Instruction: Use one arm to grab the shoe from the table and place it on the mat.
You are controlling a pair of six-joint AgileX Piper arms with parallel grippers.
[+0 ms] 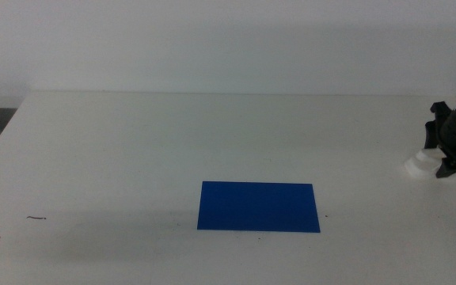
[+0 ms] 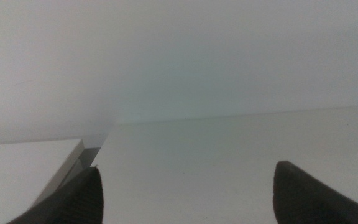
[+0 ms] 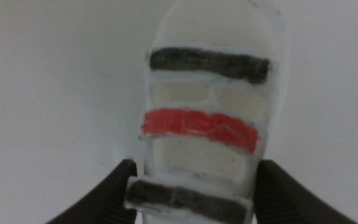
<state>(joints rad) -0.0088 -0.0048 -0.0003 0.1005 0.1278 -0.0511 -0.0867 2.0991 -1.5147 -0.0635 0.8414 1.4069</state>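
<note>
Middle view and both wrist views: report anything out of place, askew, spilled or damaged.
Nothing stands out. The shoe looks intact, straps in place, with the right gripper around it at a black strap, one jaw on each side, far right of the table. The mat lies flat and bare. The left gripper waits open, near the table's left edge.

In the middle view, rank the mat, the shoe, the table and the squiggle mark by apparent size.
1. table
2. mat
3. shoe, mostly hidden behind the right end effector, so only a white part shows
4. squiggle mark
</note>
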